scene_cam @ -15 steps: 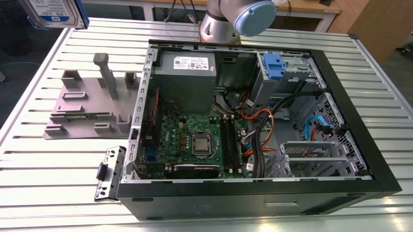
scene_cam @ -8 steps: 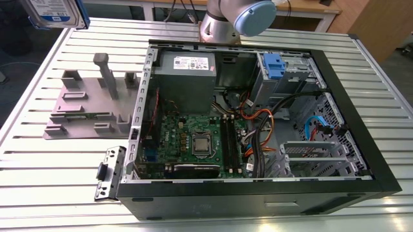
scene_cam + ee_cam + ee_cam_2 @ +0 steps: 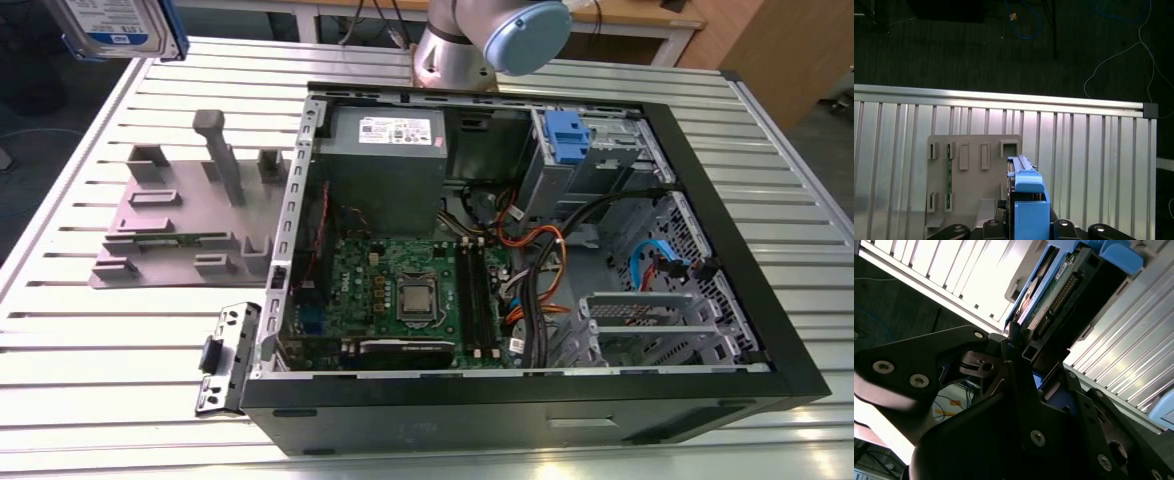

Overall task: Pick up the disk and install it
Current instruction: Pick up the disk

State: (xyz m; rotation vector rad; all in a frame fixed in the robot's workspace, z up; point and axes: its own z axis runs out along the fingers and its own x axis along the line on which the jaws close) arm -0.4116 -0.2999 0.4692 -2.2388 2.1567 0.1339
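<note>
The slatted metal tabletop (image 3: 120, 400) carries an open computer case (image 3: 507, 410) lying on its side, circuit board (image 3: 400, 290) up, with a grey plastic stand (image 3: 160, 235) just beside it on the exterior view's left. I see the disk (image 3: 114, 25) held up in the air at the far corner on the exterior view's left, well clear of the case. In the second wrist view my gripper (image 3: 1041, 365) is clenched on the disk (image 3: 1069, 285), one finger (image 3: 1016, 360) against its edge. The first wrist view looks down past the disk's (image 3: 1029, 210) blue bracket onto the stand (image 3: 969, 175) and the dark floor (image 3: 1004, 45) beyond the tabletop's edge.
</note>
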